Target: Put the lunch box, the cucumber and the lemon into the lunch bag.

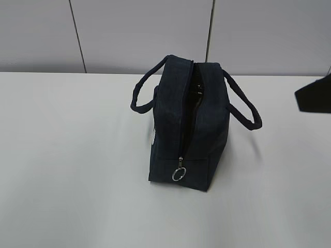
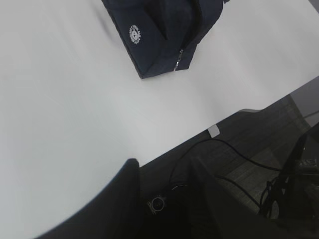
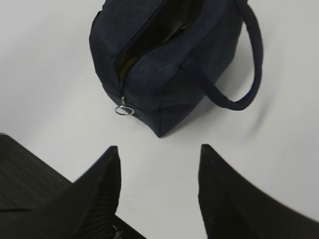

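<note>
The right gripper [image 3: 159, 164] hangs above the table [image 1: 62, 155] with fingers apart and nothing between them, near the bag [image 3: 164, 64]. The left gripper [image 2: 164, 199] is near the table edge; its fingers are partly open. The bag stands upright mid-table, zipper open, ring pull [image 1: 179, 174] at the near end.
</note>
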Controlling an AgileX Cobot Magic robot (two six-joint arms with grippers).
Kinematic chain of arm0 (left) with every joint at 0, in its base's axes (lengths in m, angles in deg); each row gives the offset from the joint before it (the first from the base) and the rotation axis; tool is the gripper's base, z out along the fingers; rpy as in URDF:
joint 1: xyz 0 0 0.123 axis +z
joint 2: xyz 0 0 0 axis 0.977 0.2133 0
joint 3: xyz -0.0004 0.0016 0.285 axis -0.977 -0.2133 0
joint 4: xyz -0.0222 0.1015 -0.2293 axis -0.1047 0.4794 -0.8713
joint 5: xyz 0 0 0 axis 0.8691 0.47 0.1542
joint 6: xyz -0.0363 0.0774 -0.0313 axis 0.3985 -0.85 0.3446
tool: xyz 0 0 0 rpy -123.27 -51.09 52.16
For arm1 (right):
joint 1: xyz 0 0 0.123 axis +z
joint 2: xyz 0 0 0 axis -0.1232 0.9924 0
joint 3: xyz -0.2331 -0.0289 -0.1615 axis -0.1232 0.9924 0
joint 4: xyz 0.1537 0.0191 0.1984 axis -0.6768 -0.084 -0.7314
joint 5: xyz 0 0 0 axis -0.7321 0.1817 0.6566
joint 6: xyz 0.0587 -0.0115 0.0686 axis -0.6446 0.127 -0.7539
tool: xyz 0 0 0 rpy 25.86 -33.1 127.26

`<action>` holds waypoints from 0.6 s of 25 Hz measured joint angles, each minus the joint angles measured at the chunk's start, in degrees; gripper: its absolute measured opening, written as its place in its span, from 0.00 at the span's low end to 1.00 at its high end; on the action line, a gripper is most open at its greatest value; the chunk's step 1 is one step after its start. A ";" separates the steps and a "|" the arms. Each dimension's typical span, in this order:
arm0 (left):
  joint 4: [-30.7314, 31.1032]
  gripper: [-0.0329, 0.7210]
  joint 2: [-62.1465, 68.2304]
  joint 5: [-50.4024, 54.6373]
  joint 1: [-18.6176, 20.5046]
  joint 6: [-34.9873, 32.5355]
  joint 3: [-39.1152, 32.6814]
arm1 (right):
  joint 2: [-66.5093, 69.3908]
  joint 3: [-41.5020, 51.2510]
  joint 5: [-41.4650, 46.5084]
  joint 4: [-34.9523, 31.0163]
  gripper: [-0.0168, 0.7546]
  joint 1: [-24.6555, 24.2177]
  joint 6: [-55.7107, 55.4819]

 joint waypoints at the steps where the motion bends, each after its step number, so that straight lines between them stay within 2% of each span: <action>1: 0.00 0.33 -0.81 0.00 0.00 0.14 0.00 | -0.12 2.10 -2.08 -1.89 0.52 0.00 1.45; 9: -0.49 0.32 -2.66 0.00 0.00 0.53 0.00 | -0.32 16.31 -16.76 -16.29 0.52 0.00 16.62; 13: -0.49 0.32 -2.66 0.00 0.00 0.63 0.00 | -0.32 23.64 -25.05 -29.49 0.52 0.00 30.27; 15: -0.49 0.32 -2.66 0.00 0.00 0.63 0.00 | -0.32 26.54 -27.25 -39.19 0.52 0.00 41.50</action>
